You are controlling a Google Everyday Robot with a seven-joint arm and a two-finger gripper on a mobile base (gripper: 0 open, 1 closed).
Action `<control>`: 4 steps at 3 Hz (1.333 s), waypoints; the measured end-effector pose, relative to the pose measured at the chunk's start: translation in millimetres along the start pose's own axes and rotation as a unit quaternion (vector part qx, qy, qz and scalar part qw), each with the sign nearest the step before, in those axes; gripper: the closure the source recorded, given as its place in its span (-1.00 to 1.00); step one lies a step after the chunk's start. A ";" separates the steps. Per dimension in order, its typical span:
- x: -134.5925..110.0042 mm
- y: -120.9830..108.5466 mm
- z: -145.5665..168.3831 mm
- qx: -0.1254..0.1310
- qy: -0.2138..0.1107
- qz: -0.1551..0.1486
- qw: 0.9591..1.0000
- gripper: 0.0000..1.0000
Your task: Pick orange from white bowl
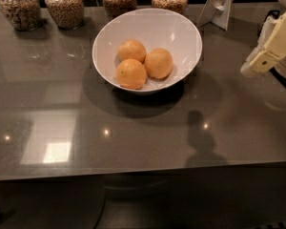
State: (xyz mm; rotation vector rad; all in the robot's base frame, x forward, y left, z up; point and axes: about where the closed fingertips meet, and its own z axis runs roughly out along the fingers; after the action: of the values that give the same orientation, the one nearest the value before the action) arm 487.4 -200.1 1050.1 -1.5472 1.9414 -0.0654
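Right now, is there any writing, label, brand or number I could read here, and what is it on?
None: no text can be read anywhere in this view.
The jars show no label.
The white bowl, oranges, stand and counter are plain.
The gripper, at the right edge above the counter, right of the bowl, shows no marking.
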 end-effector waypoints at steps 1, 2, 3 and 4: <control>0.0 0.0 0.0 0.000 0.000 0.000 1.000 -1.00; -4.2 -1.2 3.8 0.001 -0.016 0.002 1.000 -1.00; -19.3 -5.3 22.1 0.001 -0.067 0.008 0.998 -1.00; -43.1 -13.3 52.9 -0.013 -0.117 0.006 0.993 -1.00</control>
State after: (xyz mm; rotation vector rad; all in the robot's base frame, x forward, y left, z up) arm 529.8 -147.6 1033.2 -1.4889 1.7718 0.1413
